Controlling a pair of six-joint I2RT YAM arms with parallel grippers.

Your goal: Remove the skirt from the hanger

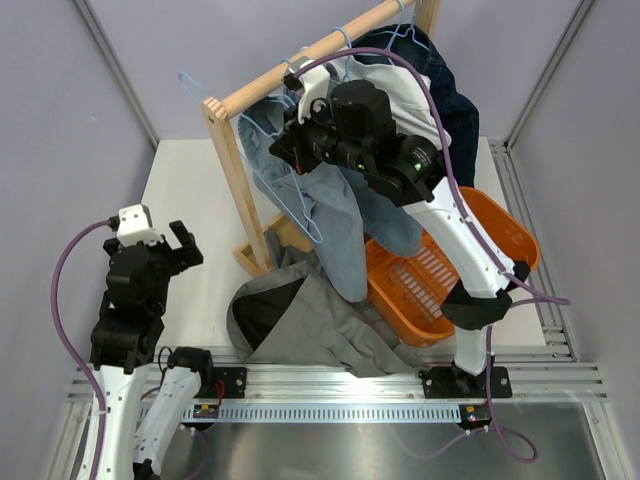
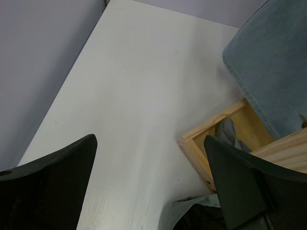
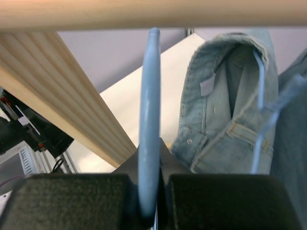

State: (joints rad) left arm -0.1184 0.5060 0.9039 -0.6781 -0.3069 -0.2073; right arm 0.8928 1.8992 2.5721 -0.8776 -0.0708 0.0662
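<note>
Clenched jaws of the right gripper (image 3: 149, 201) pinch the hanger (image 3: 149, 120) in the right wrist view, just under the wooden rail (image 3: 144, 12); a pair of jeans hangs beside it.

From the top camera, the skirt (image 1: 320, 325) lies crumpled near the table's (image 1: 190, 170) near edge, touching the orange basket (image 1: 500, 230), well below that grip. The left gripper (image 1: 183, 245) stands released near the left edge, apart from the skirt.

Left wrist view: spread fingers over bare table, the rack's foot (image 2: 216, 139) nearby and a grey fold by the right-hand finger.
</note>
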